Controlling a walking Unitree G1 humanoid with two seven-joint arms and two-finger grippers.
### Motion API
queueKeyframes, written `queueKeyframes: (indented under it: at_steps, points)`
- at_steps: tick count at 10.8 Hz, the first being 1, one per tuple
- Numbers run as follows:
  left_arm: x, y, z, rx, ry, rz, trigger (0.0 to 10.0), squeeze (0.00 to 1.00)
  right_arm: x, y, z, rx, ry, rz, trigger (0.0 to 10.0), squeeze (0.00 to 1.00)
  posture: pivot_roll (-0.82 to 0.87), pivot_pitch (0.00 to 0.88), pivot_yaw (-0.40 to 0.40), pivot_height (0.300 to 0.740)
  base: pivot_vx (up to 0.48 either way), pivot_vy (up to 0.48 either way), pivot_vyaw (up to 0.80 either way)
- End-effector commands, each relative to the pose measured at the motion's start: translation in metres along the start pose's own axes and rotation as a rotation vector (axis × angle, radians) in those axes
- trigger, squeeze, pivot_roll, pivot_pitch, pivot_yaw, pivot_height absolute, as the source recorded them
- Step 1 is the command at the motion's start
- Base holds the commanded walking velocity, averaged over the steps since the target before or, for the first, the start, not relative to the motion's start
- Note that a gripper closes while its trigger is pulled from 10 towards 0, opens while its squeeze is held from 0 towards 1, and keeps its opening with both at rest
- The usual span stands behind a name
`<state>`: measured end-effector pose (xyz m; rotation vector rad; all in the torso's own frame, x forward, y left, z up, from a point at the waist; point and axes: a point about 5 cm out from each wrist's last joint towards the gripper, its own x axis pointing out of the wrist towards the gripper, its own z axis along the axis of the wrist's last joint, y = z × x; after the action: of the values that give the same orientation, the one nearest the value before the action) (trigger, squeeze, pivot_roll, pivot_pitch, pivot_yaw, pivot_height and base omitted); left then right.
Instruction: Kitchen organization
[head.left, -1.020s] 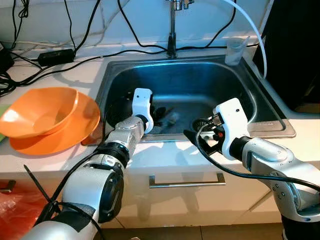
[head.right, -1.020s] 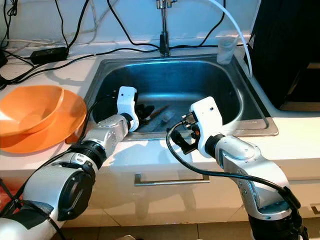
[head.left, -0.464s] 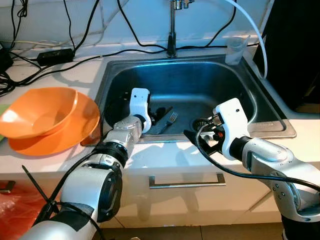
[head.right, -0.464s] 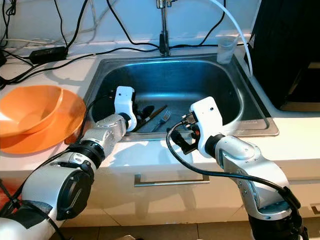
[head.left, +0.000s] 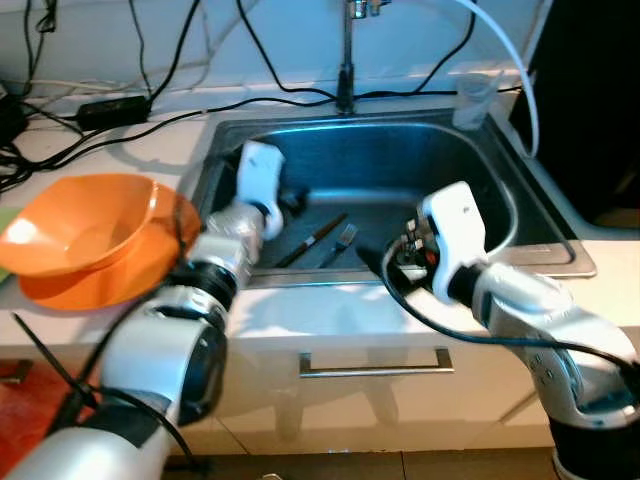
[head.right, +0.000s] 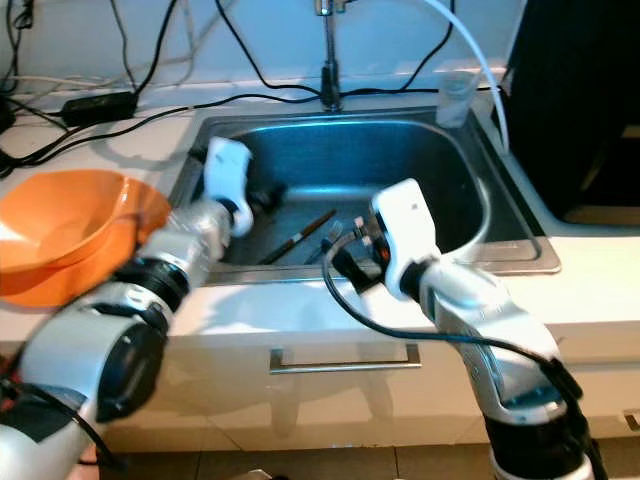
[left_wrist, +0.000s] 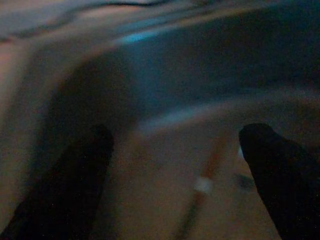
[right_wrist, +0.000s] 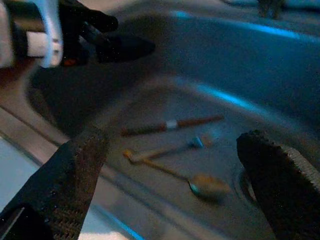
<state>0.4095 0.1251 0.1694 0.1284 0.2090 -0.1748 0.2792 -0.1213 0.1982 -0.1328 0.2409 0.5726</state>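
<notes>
Sink (head.left: 520, 215) holding fork (head.left: 341, 242), spoon (right_wrist: 207, 184) and dark-handled utensil (head.left: 312, 238) on its floor, left gripper (left_wrist: 175, 150) spread above them, right gripper (right_wrist: 167, 165) spread at sink's front edge.

1. Home kitchen.
2. Steel sink (head.left: 520, 215) set in white counter (head.left: 120, 140), faucet (head.left: 346, 60) behind.
3. Cutlery (right_wrist: 170, 150) on sink floor.
4. Orange bowls (head.left: 85, 235) on counter.
5. Drawer handle (head.left: 375, 365) below.
</notes>
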Motion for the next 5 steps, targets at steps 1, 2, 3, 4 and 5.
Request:
queueKeyframes:
  at_steps: [1, 2, 3, 4, 5]
  points:
    - [0.000, 0.012, 0.016, 0.038, -0.051, 0.068, 10.0, 1.00, 0.006, 0.005, 0.003, -0.008, -0.017, 0.040, 10.0, 0.00, -0.09, 0.000, 0.097, 0.740, 0.000, 0.000, 0.00]
    - [-0.002, 0.026, 0.025, 0.050, -0.082, 0.144, 10.0, 1.00, 0.011, 0.007, 0.007, -0.016, -0.041, 0.051, 10.0, 0.00, -0.06, 0.000, 0.094, 0.740, 0.000, 0.000, 0.00]
    - [-0.003, 0.030, 0.029, 0.044, -0.107, 0.150, 10.0, 1.00, 0.014, 0.008, 0.008, -0.015, -0.051, 0.056, 10.0, 0.00, -0.04, 0.000, 0.091, 0.740, 0.000, 0.000, 0.00]
    - [-0.006, 0.035, 0.038, 0.045, -0.153, 0.151, 10.0, 0.00, 0.019, 0.009, 0.009, -0.014, -0.072, 0.062, 10.0, 0.00, -0.03, 0.000, 0.091, 0.740, 0.000, 0.000, 0.80]
    - [-0.007, 0.039, 0.041, 0.036, -0.174, 0.164, 10.0, 0.00, 0.022, 0.009, 0.010, -0.013, -0.080, 0.066, 10.0, 0.00, -0.02, 0.000, 0.092, 0.740, 0.000, 0.000, 0.80]
